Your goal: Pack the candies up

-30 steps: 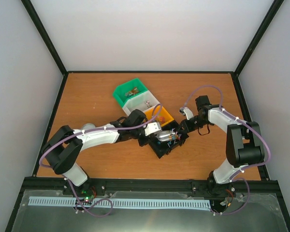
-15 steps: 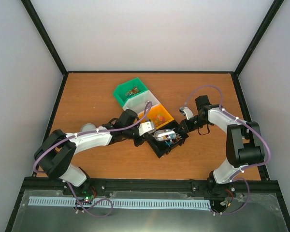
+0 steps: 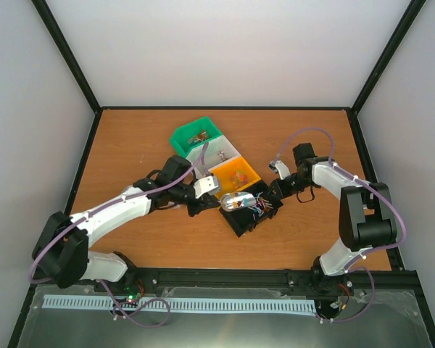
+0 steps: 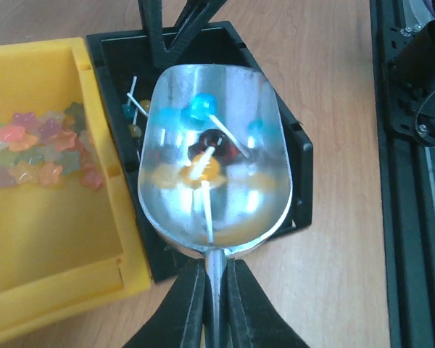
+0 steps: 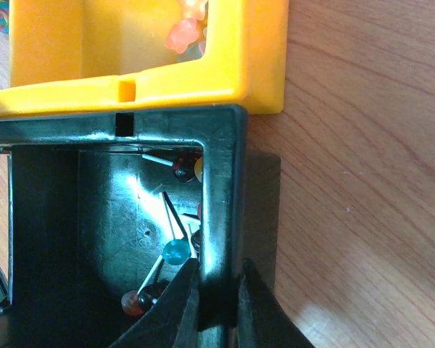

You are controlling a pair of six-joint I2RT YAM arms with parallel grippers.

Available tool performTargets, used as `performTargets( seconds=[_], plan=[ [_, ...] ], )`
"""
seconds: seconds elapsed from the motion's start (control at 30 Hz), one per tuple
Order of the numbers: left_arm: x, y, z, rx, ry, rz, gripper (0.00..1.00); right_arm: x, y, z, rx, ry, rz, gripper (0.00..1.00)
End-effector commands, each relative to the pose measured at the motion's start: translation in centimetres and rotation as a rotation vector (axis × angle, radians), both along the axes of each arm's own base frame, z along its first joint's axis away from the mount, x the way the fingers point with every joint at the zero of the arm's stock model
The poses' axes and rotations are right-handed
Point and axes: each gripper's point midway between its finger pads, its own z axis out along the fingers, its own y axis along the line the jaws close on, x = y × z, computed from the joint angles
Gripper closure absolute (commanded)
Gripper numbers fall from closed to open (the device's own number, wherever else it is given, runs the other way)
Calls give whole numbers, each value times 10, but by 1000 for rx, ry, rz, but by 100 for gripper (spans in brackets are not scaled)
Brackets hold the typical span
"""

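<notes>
Bench [image 3: 130, 145] surface: brown wood grain, carrying a diagonal row of four bins. Items are listed from the near edge outward.

1. Left end effector [image 4: 214, 272]: fingers together, clamped on the thin handle of a metal scoop [image 4: 264, 196]. The arm reaches in from the left. The scoop bowl sits above the black bin [image 4: 109, 61] and covers only part of its opening.

2. Candies [image 4: 216, 141]: several round sweets on white sticks lie in the scoop bowl. Blue ones sit toward the open lip, with a dark brown one and a yellow-orange one at the middle. More of the same kind lie on the floor of the black bin. The right wrist view shows a blue one, a red-brown one and a dark one close to the inner wall.

3. Right end effector [image 5: 217, 290]: fingers clamped on the black bin wall that faces the right arm, one finger inside and one outside.

4. Orange bin [image 5: 250, 65]: touching the far side of the black bin. Star-shaped sweets [image 4: 29, 148] in pale pink, orange and green lie loose on part of its floor.

5. White bin [image 3: 206, 156]: next beyond the orange bin, touching it. It holds one small item, too small to identify.

6. Green bin [image 3: 177, 141]: farthest in the row, against the white bin. Its small brownish contents cannot be identified.
</notes>
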Motion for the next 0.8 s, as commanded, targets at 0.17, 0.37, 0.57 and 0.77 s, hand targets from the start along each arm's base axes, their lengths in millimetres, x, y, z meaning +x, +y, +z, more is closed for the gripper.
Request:
performTargets(
  seconds=[0.17,0.37,0.57,0.77],
  plan=[
    [-1,68,44,-3,2,56,99,7,0,-2,7,-26,5,97],
    [-2,122,53,41,-27,157,99,7,0,0,7,-32,3,97],
    [-14,173,38,120,11,224,99,7,1,1,13,-32,6,97],
    [-18,213,31,160,45,295,99,6,1,2,16,-34,6,97]
  ],
)
